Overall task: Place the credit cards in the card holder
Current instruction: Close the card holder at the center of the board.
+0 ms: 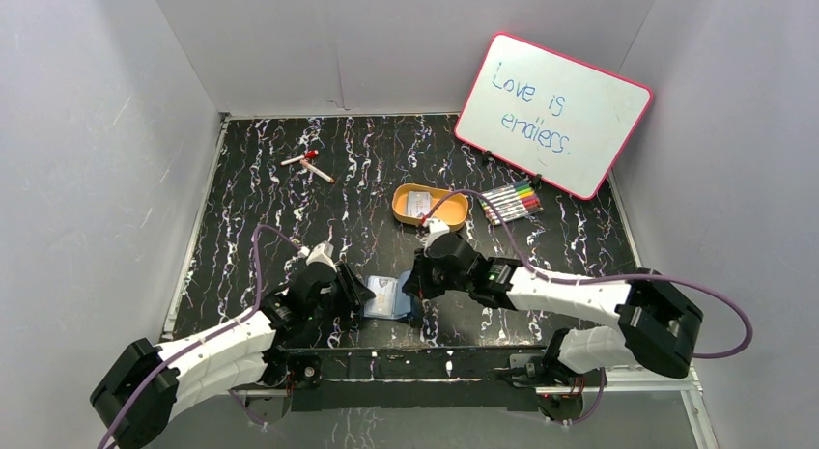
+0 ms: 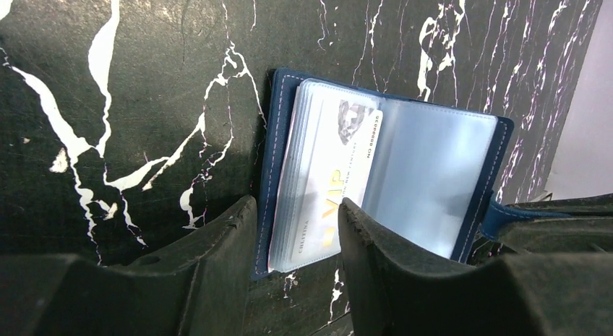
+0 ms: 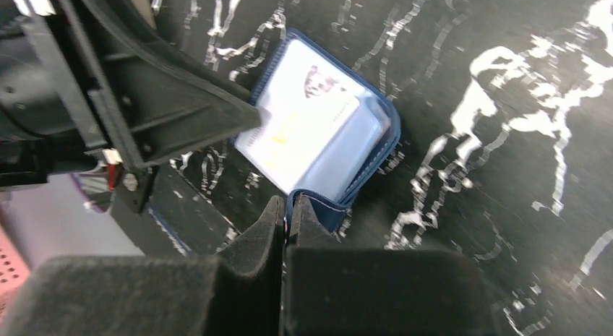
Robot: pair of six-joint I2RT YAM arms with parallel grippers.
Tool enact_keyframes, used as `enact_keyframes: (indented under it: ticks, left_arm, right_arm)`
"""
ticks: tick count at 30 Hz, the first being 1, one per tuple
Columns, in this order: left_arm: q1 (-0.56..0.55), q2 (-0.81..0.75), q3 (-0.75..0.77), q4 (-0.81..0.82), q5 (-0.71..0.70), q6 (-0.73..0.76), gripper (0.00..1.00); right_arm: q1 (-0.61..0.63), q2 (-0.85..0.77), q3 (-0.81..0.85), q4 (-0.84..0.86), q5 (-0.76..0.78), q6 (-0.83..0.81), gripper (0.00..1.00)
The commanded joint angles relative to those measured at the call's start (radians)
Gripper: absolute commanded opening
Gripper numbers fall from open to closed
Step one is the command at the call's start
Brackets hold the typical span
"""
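Observation:
The navy card holder (image 1: 391, 296) lies open on the black marbled table between my two grippers. In the left wrist view a pale credit card (image 2: 334, 178) with gold print sits in the left stack of clear sleeves of the card holder (image 2: 434, 170). My left gripper (image 2: 296, 214) stands open, its fingers either side of that stack's near end. My right gripper (image 3: 287, 206) is shut on the navy tab at the edge of the card holder (image 3: 340, 144). Another pale card (image 1: 418, 207) lies in the orange tray.
The orange oval tray (image 1: 446, 215) stands behind the holder. Coloured markers (image 1: 512, 202) lie to its right, below a pink-framed whiteboard (image 1: 552, 114) leaning on the back wall. A red-capped pen (image 1: 307, 164) lies at the back left. Grey walls enclose the table.

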Motion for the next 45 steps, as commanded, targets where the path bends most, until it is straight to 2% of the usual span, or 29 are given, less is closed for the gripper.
enact_keyframes:
  ticks: [1,9,15,23,28,32,34,37,41,43,45]
  left_arm:
    - [-0.002,0.005,0.001,-0.002,0.021,0.01,0.42]
    - [-0.002,-0.007,-0.013,-0.015,0.006,-0.008,0.36]
    - [-0.002,-0.06,-0.014,-0.062,-0.017,-0.021,0.32]
    - [-0.003,-0.278,-0.017,-0.205,-0.061,-0.031,0.43]
    - [-0.003,-0.366,0.009,-0.312,-0.107,-0.042,0.45]
    - [-0.003,-0.408,0.036,-0.378,-0.153,-0.043,0.47]
    - [-0.002,-0.414,0.046,-0.398,-0.17,-0.042,0.47]
    - [-0.003,-0.418,0.055,-0.408,-0.187,-0.037,0.48]
    - [-0.003,-0.42,0.068,-0.419,-0.204,-0.032,0.48]
    - [-0.002,-0.421,0.074,-0.425,-0.208,-0.032,0.48]
    - [-0.004,-0.424,0.08,-0.434,-0.214,-0.034,0.48]
  right_arm:
    - [0.001,0.07,0.064,0.208,-0.114,0.029,0.0]
    - [0.001,0.236,0.101,0.405,-0.261,0.062,0.0]
    - [0.001,0.32,0.146,0.424,-0.268,0.063,0.0]
    - [0.002,0.404,0.204,0.364,-0.22,0.102,0.0]
    - [0.002,0.445,0.244,0.34,-0.24,0.091,0.02]
    - [0.008,0.425,0.257,0.323,-0.24,0.081,0.34]
    - [0.008,0.406,0.268,0.299,-0.238,0.079,0.47]
    - [0.008,0.372,0.289,0.262,-0.242,0.075,0.59]
    - [0.008,0.316,0.311,0.199,-0.232,0.065,0.7]
    - [0.008,0.275,0.318,0.166,-0.223,0.054,0.82]
    - [0.008,0.225,0.328,0.112,-0.202,0.034,0.85]
